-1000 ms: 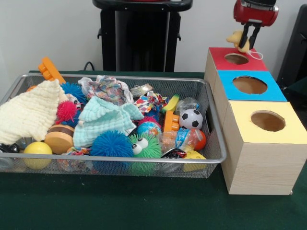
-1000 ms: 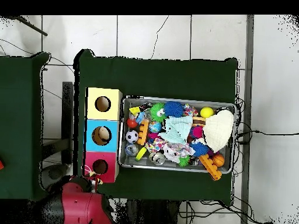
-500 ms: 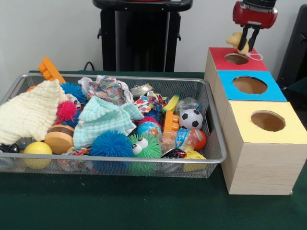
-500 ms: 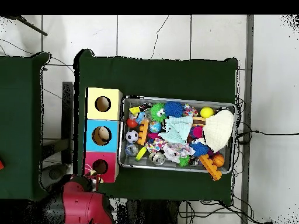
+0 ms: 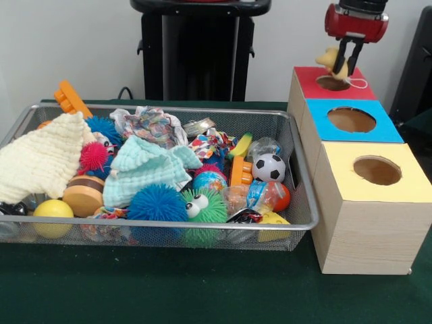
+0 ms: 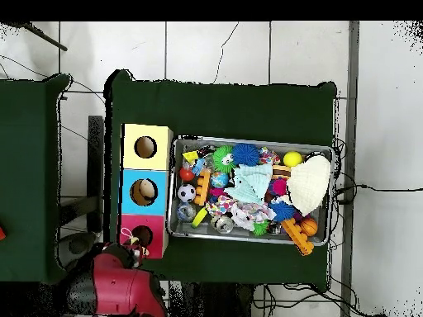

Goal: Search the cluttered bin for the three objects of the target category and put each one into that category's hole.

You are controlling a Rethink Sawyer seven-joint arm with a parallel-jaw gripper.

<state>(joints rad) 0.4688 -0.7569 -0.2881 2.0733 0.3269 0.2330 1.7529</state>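
Front view: gripper [image 5: 345, 59] clenched on yellow toy [image 5: 333, 59], hanging above red box's hole [image 5: 333, 82].

You have one wire-mesh metal bin [image 5: 297, 169] and one wooden box row [image 5: 364, 236] with three round holes: one in the red top [image 5: 332, 82], one in the blue top [image 5: 352, 119], one in the yellow top [image 5: 377, 170]. In the bin you can count two folded cloths, a cream muslin one [image 5: 40, 162] and a pale teal one [image 5: 145, 169]; several spiky rubber balls, among them two blue [image 5: 156, 202], one pink [image 5: 93, 156], one green with googly eyes [image 5: 204, 208]; one smooth yellow ball [image 5: 52, 212]; one black-and-white miniature football [image 5: 268, 167]. One small yellow duck toy [image 5: 332, 59] hangs above the red top.
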